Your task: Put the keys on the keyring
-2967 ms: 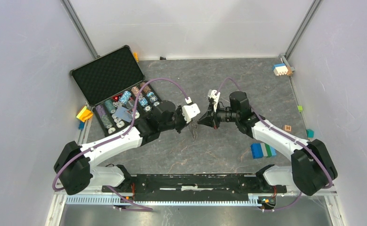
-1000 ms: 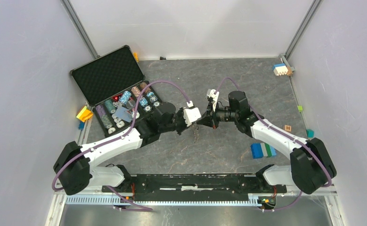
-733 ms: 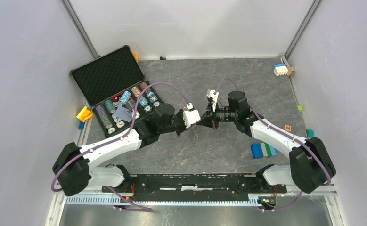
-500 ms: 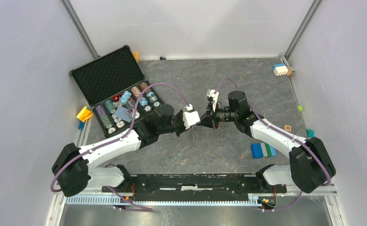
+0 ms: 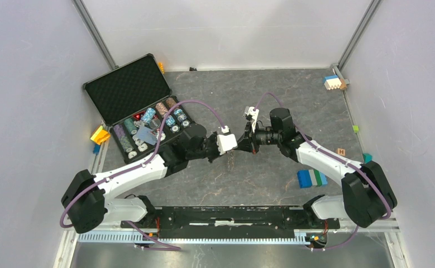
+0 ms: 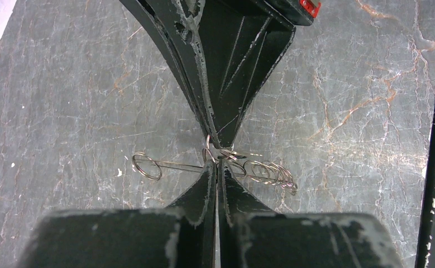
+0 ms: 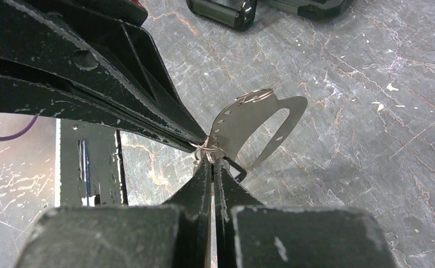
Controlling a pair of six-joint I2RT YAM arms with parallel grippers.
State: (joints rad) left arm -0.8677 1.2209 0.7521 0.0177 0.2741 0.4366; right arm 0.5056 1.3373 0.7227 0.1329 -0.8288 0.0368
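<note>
My two grippers meet tip to tip above the middle of the table. The left gripper [image 5: 230,146] [image 6: 218,163] is shut on the keyring, pinching its small wire rings [image 6: 269,171]. The keyring [image 7: 255,124] is a flat grey D-shaped plate with small holes; it hangs at the junction, and in the top view [image 5: 230,159] it hangs below the tips. The right gripper [image 5: 238,145] [image 7: 211,160] is shut at the same knot of rings. A small black piece [image 7: 235,169], apparently the key's head, shows beside its tips. The key's blade is hidden.
An open black case [image 5: 127,88] with poker chips lies at the far left. Blue, green and white blocks [image 5: 311,177] lie at the near right. More blocks [image 5: 333,82] sit in the far right corner, a small brown block [image 5: 341,151] at the right, and yellow ones [image 5: 99,134] by the case.
Both grippers stay shut and tip to tip. The left wrist has shifted slightly toward the near side, and the keyring still hangs between the tips.
</note>
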